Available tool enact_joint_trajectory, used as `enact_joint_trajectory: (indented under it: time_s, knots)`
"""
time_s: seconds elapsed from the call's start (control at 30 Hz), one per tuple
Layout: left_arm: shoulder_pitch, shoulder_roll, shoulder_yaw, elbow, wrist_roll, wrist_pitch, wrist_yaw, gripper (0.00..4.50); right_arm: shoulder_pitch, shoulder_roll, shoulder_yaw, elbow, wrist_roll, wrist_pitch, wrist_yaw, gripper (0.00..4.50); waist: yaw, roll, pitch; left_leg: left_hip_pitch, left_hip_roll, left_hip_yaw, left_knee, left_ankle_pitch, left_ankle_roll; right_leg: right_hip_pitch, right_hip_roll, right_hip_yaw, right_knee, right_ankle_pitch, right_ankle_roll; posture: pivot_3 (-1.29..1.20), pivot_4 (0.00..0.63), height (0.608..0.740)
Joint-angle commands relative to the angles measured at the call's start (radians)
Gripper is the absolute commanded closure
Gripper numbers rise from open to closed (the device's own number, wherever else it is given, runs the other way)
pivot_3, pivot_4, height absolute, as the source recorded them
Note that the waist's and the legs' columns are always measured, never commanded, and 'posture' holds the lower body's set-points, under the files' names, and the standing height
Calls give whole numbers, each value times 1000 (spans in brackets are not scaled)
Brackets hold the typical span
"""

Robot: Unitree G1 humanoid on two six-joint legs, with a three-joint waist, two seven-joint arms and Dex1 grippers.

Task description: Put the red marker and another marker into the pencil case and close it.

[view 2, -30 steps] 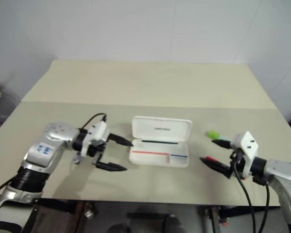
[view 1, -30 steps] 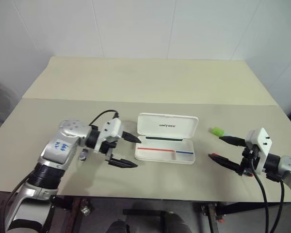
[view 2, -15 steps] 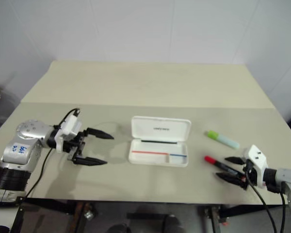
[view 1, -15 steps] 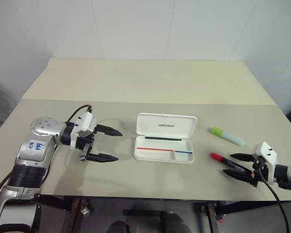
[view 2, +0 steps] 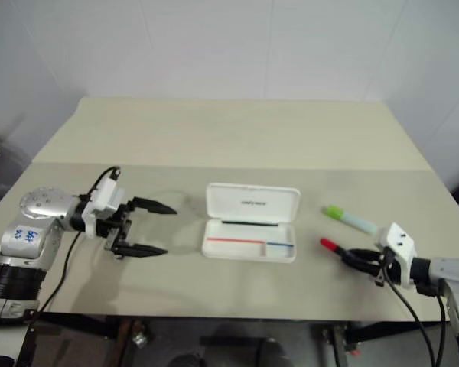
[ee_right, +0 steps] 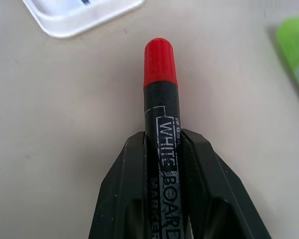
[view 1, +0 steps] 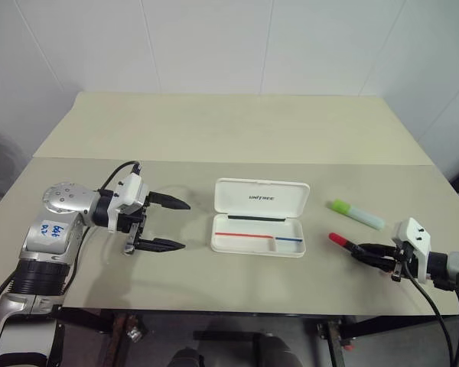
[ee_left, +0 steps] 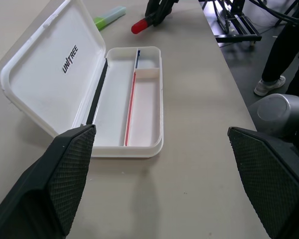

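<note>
Right tool (ee_right: 162, 149): just clamped onto red marker (ee_right: 161, 94). Left tool (view 1: 168, 224): spread, idle. Case (view 1: 249, 241) open; I lift next.

pencil case (view 1: 261, 218) mid-table, both markers right (green marker (view 1: 356, 214) behind red marker (view 1: 340, 241))

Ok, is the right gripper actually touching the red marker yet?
Touching. In the right wrist view the right gripper has both black fingers pressed against the red marker barrel, no gap on either side.
</note>
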Motion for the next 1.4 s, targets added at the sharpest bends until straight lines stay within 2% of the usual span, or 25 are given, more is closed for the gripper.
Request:
enact_joint_trajectory:
  time_s: [0.03,0.23,0.43,0.7,0.83,1.23,1.4]
  knots:
    - [1,4,8,19,1,-36,1,0,-6,-22,-59,-112,47,17,-15,3916,0,0,0,0,0,0,0,0,0,0,0,0,0,0,0,0,150,740]
    - [-15,-1,-4,80,17,-81,-11,0,-44,-52,-8,-312,57,53,-2,3916,0,0,0,0,0,0,0,0,0,0,0,0,0,0,0,0,150,740]
    - [-15,-14,-21,92,22,-104,-7,0,-196,29,144,-403,14,89,-45,3916,0,0,0,0,0,-1,0,0,0,0,0,0,0,0,0,0,150,740]
    - [-10,-22,-28,83,23,-109,8,0,-350,156,300,-315,-97,10,-74,3916,5,0,0,-4,0,-1,-1,0,0,-4,0,-1,-1,0,0,0,150,740]
    - [16,-24,-21,44,16,-98,31,0,-421,270,391,-186,-193,-99,-111,3916,0,0,0,-4,0,0,-1,0,0,-4,0,-1,-1,0,0,0,150,740]
    - [43,-28,-17,-8,4,-73,64,0,-449,347,422,-20,-264,-250,-134,3916,0,0,0,-5,1,-1,-2,0,0,-5,0,-2,1,0,0,0,150,740]
    - [35,-36,-23,-6,5,-73,66,0,-448,346,412,-32,-258,-259,-132,2176,-2,0,0,-5,1,-1,-2,0,0,-5,0,-2,1,0,0,0,150,740]
